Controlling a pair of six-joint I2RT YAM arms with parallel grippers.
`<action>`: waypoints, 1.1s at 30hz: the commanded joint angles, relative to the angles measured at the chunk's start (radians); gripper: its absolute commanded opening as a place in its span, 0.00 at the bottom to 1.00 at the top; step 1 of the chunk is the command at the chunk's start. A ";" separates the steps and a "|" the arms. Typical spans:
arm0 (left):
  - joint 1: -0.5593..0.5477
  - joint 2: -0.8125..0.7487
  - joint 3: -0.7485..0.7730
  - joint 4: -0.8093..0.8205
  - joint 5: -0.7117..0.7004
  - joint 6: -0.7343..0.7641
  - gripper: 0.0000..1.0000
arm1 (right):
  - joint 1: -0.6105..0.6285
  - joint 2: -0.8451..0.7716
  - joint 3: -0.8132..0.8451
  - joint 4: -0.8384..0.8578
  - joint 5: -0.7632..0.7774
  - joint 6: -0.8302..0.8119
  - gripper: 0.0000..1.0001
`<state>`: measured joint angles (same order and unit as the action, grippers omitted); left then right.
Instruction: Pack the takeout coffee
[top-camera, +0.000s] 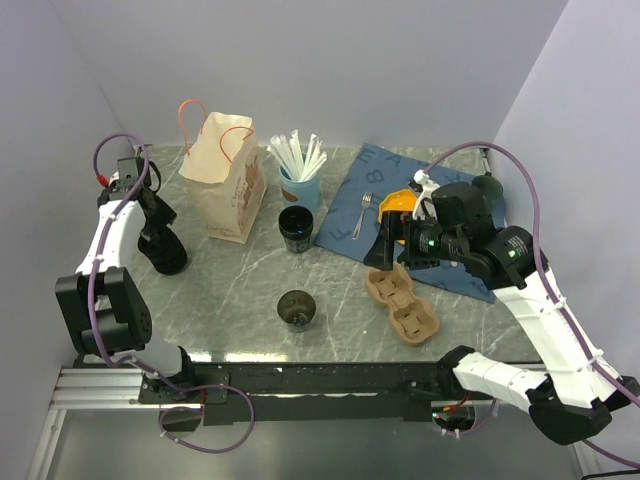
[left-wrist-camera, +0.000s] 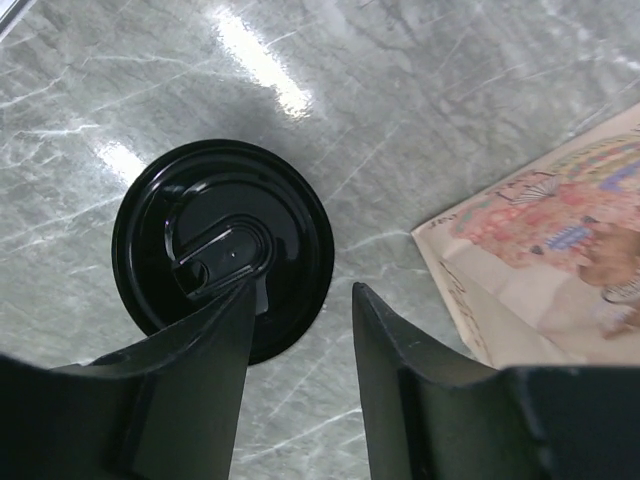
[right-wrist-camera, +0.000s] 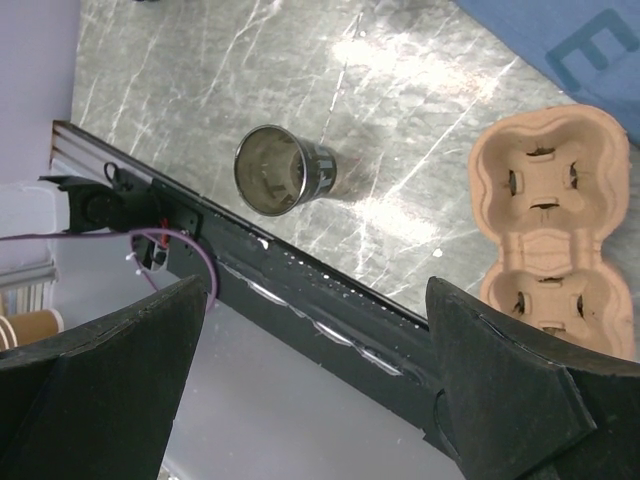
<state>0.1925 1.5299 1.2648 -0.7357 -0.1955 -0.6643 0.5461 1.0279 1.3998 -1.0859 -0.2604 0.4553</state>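
The takeout coffee (top-camera: 168, 256), a black cup with a black lid (left-wrist-camera: 222, 250), stands upright at the table's left, beside a paper bag (top-camera: 226, 182). My left gripper (top-camera: 160, 236) hangs right above it, pointing down. In the left wrist view this gripper (left-wrist-camera: 300, 292) is partly open. Its left finger (left-wrist-camera: 200, 370) overlaps the lid's near right rim, and part of the lid and bare table show between the jaws. My right gripper (top-camera: 385, 243) hovers wide open over the table's right, above a cardboard cup carrier (top-camera: 402, 298), and holds nothing (right-wrist-camera: 312, 292).
A lidless black cup (top-camera: 296, 228) and a light-blue cup of straws (top-camera: 300, 182) stand mid-table. A grey-green mug (top-camera: 298, 308) sits nearer the front edge (right-wrist-camera: 283, 170). A blue cloth (top-camera: 440, 190) at the right carries a fork (top-camera: 362, 214) and an orange object (top-camera: 396, 204).
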 joint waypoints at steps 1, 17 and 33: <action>0.001 0.015 0.056 0.018 -0.030 0.048 0.47 | -0.002 -0.006 0.002 0.021 0.032 -0.007 0.98; 0.002 0.039 0.045 0.024 -0.056 0.081 0.40 | 0.000 0.020 0.025 0.023 0.050 -0.012 0.97; 0.002 0.055 0.100 -0.013 -0.074 0.120 0.19 | 0.000 0.006 0.015 0.027 0.066 -0.014 0.97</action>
<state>0.1925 1.5887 1.3010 -0.7387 -0.2352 -0.5671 0.5461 1.0492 1.4006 -1.0855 -0.2119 0.4507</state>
